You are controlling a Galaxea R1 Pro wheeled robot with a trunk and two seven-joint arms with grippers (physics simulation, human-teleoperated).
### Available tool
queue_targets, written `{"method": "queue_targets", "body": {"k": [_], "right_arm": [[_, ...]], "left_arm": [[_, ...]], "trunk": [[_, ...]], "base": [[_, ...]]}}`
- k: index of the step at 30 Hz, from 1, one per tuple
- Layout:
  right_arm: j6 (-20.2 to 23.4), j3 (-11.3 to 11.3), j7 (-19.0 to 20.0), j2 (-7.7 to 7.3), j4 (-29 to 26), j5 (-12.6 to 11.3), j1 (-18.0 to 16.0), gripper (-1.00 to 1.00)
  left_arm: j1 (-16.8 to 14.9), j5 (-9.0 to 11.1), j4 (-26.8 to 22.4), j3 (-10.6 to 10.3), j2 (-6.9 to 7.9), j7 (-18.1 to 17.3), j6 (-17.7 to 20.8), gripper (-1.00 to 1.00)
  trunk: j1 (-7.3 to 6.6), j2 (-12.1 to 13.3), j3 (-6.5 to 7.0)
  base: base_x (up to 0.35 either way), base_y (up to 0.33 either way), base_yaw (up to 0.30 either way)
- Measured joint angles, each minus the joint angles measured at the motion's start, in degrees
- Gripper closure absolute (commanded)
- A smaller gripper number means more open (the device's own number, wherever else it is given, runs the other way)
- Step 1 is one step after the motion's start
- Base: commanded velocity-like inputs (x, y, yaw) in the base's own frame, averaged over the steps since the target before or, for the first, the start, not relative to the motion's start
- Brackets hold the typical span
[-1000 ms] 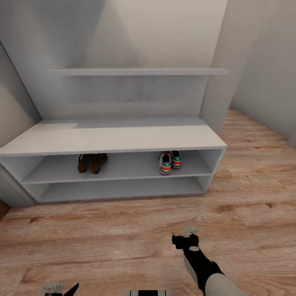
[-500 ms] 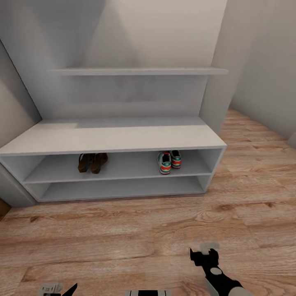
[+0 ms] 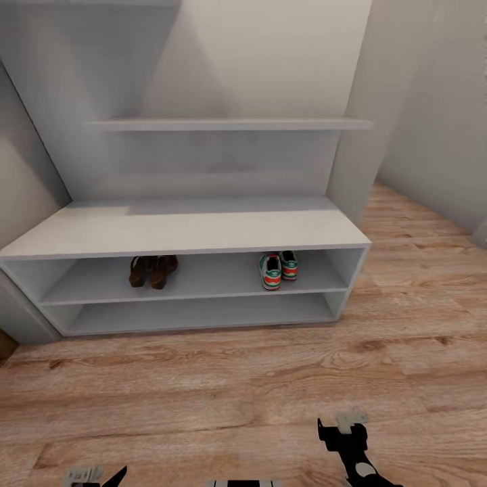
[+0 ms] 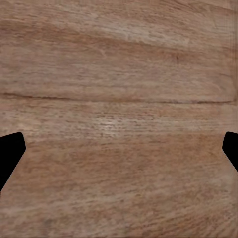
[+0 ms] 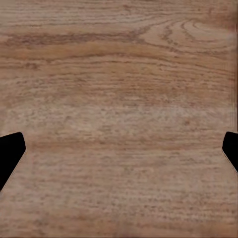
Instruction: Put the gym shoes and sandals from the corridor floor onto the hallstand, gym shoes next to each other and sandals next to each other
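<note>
The two gym shoes [image 3: 277, 268] stand side by side at the right of the upper shelf slot of the hallstand [image 3: 189, 230]. In the same slot, at its left, the two brown sandals [image 3: 152, 270] sit next to each other. My right gripper [image 3: 343, 430] hangs low over the corridor floor [image 3: 203, 392], well in front of the rack. The right wrist view has the right gripper [image 5: 119, 153] open above bare planks, its fingertips wide apart. My left gripper [image 3: 96, 476] peeks in at the head view's bottom edge. The left gripper [image 4: 119, 153] is likewise open over bare floor.
The lower shelf slot [image 3: 196, 312] holds nothing. A wall shelf [image 3: 230, 124] runs above the bench top. Grey walls close in at the left and at the right [image 3: 433, 135], with wood floor stretching away past the rack's right end.
My right arm has drawn back toward me, lower and further right in the head view. The view itself has shifted slightly. The shoes and sandals have stayed put.
</note>
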Motion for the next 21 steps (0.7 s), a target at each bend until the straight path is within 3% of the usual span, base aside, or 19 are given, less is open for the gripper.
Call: {"method": "queue_targets", "body": {"k": [3,14,21], "right_arm": [[-0.2,0.0,0.0,0.01,0.0,0.0,0.1,-1.0],[-0.5,0.0,-0.1,0.08,0.0,0.0,0.5,-1.0],[-0.5,0.0,-0.1,0.08,0.0,0.0,1.2,-1.0]], "left_arm": [[0.1,0.0,0.0,0.0,0.0,0.0,0.0,-1.0],[0.1,0.0,0.1,0.1,0.06,0.2,0.0,-1.0],[0.1,0.0,0.1,1.6,0.08,0.2,0.0,-1.0]], "trunk": [[-0.08,0.0,0.67],[-2.49,4.4,2.64],[-4.02,7.2,3.9]], "base": [[0.0,0.0,0.0],[0.0,0.0,0.0],[0.0,0.0,0.0]]}}
